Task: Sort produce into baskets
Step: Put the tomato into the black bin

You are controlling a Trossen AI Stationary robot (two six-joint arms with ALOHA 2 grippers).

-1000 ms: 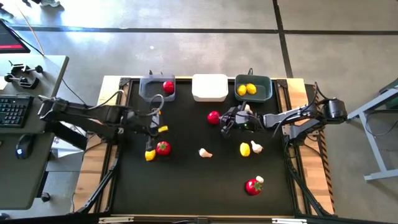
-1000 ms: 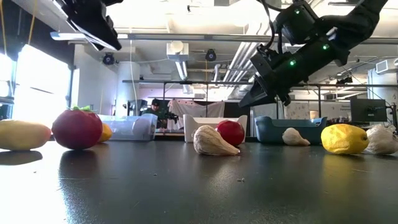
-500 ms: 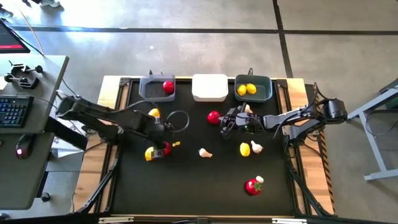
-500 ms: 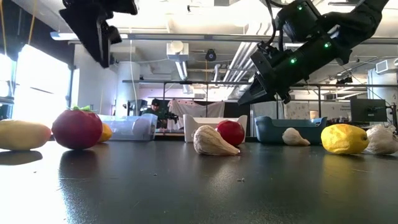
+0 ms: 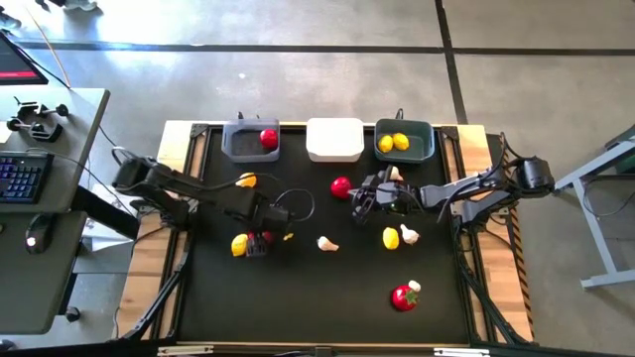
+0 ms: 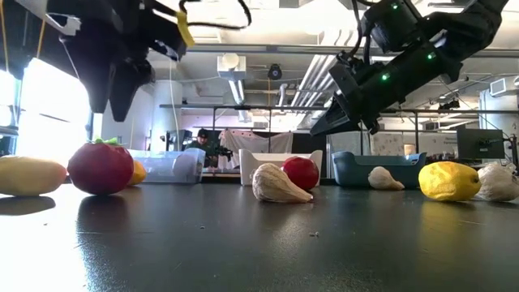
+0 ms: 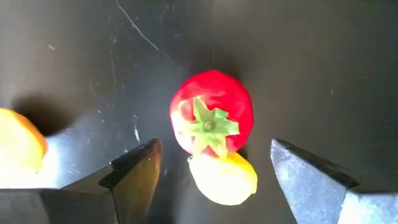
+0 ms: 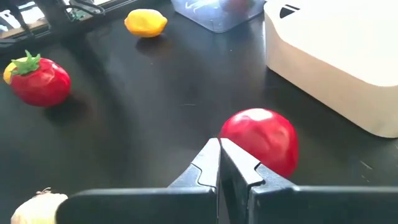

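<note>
Since the earlier frame the left gripper (image 5: 260, 241) has swung from beside the grey basket (image 5: 249, 140) out over the mat and its jaws have spread wide. It hovers above a tomato (image 7: 211, 112) that sits centred between the open fingers (image 7: 135, 174), not yet touched. One lemon (image 7: 224, 179) touches that tomato on the wrist side of the jaws; a second lemon (image 7: 18, 146) lies just outside one finger.

The right gripper (image 5: 375, 190) has its jaws pressed together, holding nothing, with another tomato (image 8: 260, 138) just ahead of the tips.

Progress, judged: early. One tomato is in the grey basket and two lemons are in the teal basket (image 5: 404, 141). The white basket (image 5: 334, 139) shows nothing inside. Left loose: tomatoes, lemons and every garlic bulb (image 5: 326, 243).
</note>
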